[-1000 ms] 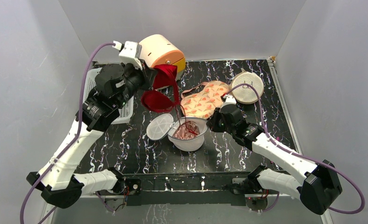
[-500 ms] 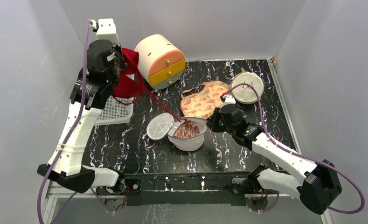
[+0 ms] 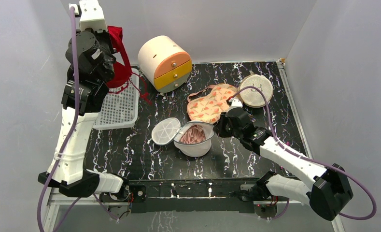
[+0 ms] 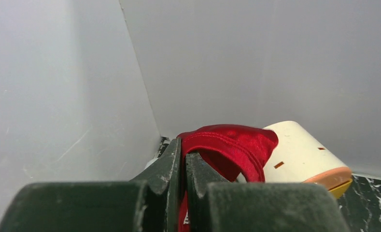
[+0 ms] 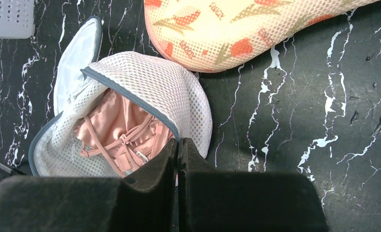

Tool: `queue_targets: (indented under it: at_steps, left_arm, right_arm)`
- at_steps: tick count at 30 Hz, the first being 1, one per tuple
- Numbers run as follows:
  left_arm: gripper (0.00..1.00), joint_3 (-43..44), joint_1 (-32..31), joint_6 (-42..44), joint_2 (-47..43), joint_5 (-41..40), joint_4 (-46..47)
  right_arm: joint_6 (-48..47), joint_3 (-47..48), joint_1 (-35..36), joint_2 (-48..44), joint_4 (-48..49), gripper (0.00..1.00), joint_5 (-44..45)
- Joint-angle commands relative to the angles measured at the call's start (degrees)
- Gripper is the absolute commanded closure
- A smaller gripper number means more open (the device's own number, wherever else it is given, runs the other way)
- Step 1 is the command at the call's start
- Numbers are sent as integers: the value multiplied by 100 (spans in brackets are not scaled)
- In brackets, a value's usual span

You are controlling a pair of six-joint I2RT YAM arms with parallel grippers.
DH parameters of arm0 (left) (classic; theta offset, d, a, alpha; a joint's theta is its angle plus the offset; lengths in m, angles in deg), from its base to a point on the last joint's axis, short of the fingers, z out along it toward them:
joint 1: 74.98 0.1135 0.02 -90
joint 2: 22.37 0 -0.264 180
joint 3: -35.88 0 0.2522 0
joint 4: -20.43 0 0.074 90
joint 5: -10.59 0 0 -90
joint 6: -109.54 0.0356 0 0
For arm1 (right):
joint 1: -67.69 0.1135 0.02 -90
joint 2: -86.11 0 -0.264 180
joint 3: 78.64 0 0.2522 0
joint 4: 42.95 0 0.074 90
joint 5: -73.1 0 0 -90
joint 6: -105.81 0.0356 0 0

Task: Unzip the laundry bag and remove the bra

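The white mesh laundry bag (image 3: 197, 145) stands open at the table's middle, its round lid (image 3: 165, 131) flapped to the left. A pink satin garment (image 3: 193, 134) lies inside it. My right gripper (image 3: 218, 129) is shut on the bag's blue-grey rim; the right wrist view shows the band (image 5: 130, 94) running into my closed jaws (image 5: 177, 145). My left gripper (image 3: 110, 48) is raised high at the back left, shut on a red bra (image 3: 119, 67) that hangs over the white basket. In the left wrist view the bra (image 4: 232, 142) drapes from the gripper (image 4: 183, 154).
A white perforated basket (image 3: 118, 108) lies at the left under the bra. A cream drum with orange and yellow drawers (image 3: 164, 60) stands at the back. An orange-patterned fabric piece (image 3: 210, 102) and a beige round pouch (image 3: 256, 89) lie right of centre.
My left arm has risen and swung to the back left with the red bra. Its strap has come out of the bag. The right arm has not moved.
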Motion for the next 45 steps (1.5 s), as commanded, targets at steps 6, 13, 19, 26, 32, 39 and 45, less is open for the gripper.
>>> queue_targets:
  at_steps: [6,13,19,26,32,39,45]
  left_arm:
    - [100,692,32,1084,464,-589,765]
    - [100,960,37,1371,485,-635,1099]
    - [100,-57,28,1780,160,-970,1577]
    - [100,-1609,193,1627,-251,-1141,1706]
    - [100,-2284,1131,451,-329,-594,1198]
    - [100,-2421,2421,-1562,36,1139,193]
    - [100,-2841,3553,-2675,392,3359,276]
  right_arm:
    - [-177,453,0,207,199,100,-136]
    - [-188,485,-8,306,237,100,-214]
    - [-188,494,-7,303,247,100,-258]
    - [-216,465,-6,246,204,100,-267]
    - [-208,358,-8,115,205,100,-313]
    - [-284,370,-12,83,203,100,-315]
    - [-285,389,-12,40,229,100,-445]
